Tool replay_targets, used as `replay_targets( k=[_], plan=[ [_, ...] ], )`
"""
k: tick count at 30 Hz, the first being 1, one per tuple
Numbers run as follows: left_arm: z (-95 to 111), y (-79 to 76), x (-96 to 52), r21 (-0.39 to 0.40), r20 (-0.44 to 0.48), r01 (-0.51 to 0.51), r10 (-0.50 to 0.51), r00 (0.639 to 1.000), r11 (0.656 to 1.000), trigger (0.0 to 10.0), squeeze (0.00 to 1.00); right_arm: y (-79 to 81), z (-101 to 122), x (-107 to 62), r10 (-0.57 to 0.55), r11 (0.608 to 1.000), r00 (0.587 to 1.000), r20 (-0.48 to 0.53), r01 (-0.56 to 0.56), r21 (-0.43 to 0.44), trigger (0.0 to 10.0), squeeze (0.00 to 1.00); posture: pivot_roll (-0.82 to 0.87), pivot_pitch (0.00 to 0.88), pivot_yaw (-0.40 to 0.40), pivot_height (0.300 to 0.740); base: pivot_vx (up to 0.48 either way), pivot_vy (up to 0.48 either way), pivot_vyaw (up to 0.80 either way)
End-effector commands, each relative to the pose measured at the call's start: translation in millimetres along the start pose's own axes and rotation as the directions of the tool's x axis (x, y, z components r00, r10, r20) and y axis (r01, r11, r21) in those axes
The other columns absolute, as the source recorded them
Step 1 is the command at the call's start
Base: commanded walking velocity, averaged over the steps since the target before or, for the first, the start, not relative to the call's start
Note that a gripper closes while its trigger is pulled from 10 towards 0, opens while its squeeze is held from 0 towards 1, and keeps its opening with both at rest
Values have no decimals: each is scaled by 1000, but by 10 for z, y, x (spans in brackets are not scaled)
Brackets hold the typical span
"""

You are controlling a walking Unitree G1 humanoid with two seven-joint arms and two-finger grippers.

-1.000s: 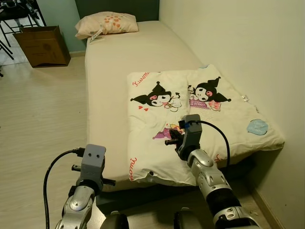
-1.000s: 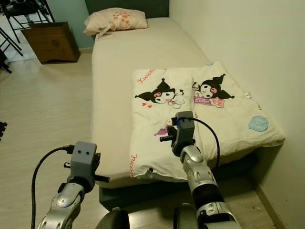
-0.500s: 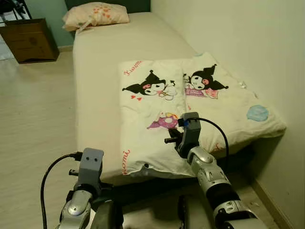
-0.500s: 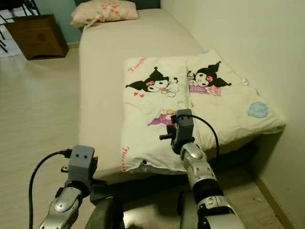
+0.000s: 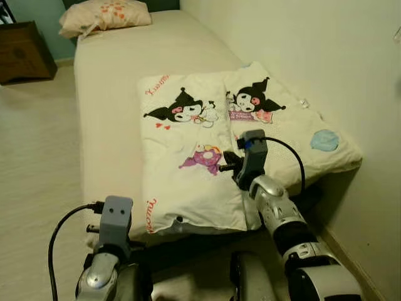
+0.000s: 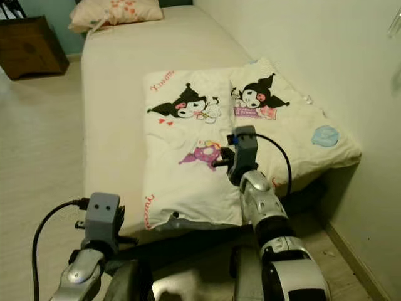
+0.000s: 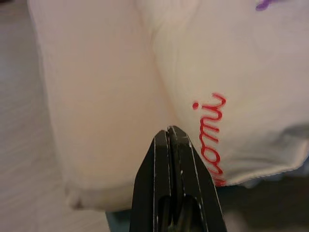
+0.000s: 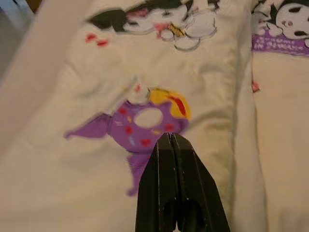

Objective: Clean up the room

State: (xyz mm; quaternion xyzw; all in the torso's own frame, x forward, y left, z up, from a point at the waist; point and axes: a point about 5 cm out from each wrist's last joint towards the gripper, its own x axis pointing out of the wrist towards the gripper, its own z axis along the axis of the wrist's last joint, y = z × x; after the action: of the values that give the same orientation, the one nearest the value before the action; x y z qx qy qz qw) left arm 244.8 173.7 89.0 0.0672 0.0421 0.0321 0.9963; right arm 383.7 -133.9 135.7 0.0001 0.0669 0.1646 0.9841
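A cream blanket (image 5: 207, 150) printed with black cartoon characters lies folded at the foot of the bed (image 5: 113, 94). My right gripper (image 8: 170, 136) is shut with nothing in it and hovers over the blanket's purple print (image 8: 140, 121). Its wrist (image 5: 250, 157) sits above the blanket's near half. My left gripper (image 7: 169, 129) is also shut and empty, and points at the blanket's near left corner with red lettering (image 7: 212, 140). The left wrist (image 5: 114, 219) hangs low before the bed's front edge.
A pale pillow (image 5: 103, 15) with orange spots lies at the bed's head. A cream wall (image 5: 313, 56) runs along the bed's right side. A brown box (image 5: 22, 56) stands on the light wooden floor (image 5: 31, 157) to the left.
The whole picture has shifted as the camera moved, so the bed sits further left and the box nearly leaves the frame. Both arms keep about the same pose.
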Motion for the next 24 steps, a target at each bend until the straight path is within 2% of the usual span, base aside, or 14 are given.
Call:
replay_targets(
  k=[1,3,4,6,7,8,10,11,12,13,15,18,21,24],
  plan=[
    [66,59,-39,-21,46,-13,14,999,1000,10000,0,-40,-18,6,-13,999,1000,-27,12,-32,10000,0,-28,217,-35,572,0,0,0],
    [138,72,-60,-35,91,16,-13,996,999,10000,0,-123,13,3,-41,999,999,-26,41,-10,10000,0,-19,223,-39,572,0,0,0],
    [172,76,-74,-51,110,36,-30,993,998,10000,0,-168,44,0,-55,998,998,-12,56,23,10000,380,-19,223,-39,572,0,0,0],
    [194,78,-83,-62,122,49,-41,992,997,10000,0,-196,65,-2,-65,997,998,-2,65,47,10000,380,-19,223,-39,572,0,0,0],
    [219,84,-100,-77,135,65,-54,989,995,10000,0,-241,94,-8,-82,993,997,13,80,86,10000,1000,-8,230,-40,572,0,0,0],
    [219,84,-100,-77,135,65,-54,989,995,10000,0,-241,94,-8,-82,993,997,13,80,86,10000,1000,-8,230,-40,572,0,0,0],
    [271,86,-142,-63,161,117,-106,981,991,10000,0,-350,142,-28,-124,972,991,45,113,208,10000,1000,-7,233,-39,572,0,0,0],
    [271,86,-142,-63,161,117,-106,981,991,10000,0,-350,142,-28,-124,972,991,45,113,208,10000,1000,-7,233,-39,572,0,0,0],
    [312,107,-168,-77,176,141,-126,976,987,10000,0,-401,125,-40,-137,934,990,45,114,338,10000,1000,5,242,-32,572,0,0,0],
    [312,107,-168,-77,176,141,-126,976,987,10000,0,-401,125,-40,-137,934,990,45,114,338,10000,1000,5,242,-32,572,0,0,0],
    [373,149,-179,-73,196,159,-143,970,985,10000,0,-353,25,-37,-82,880,997,14,66,471,10000,1000,14,249,-28,572,0,0,0],
    [396,174,-182,-56,201,161,-147,968,985,10000,0,-323,-22,-38,-59,862,998,3,49,505,10000,1000,30,257,-25,572,0,0,0],
    [413,199,-194,-52,202,165,-151,968,985,10000,0,-305,-57,-40,-49,860,999,-5,44,509,10000,1000,40,260,-24,572,0,0,0],
    [435,242,-234,-36,199,169,-159,967,985,10000,0,-300,-101,-51,-48,886,999,-17,50,460,10000,1000,68,273,-21,572,0,0,0]
  ],
)
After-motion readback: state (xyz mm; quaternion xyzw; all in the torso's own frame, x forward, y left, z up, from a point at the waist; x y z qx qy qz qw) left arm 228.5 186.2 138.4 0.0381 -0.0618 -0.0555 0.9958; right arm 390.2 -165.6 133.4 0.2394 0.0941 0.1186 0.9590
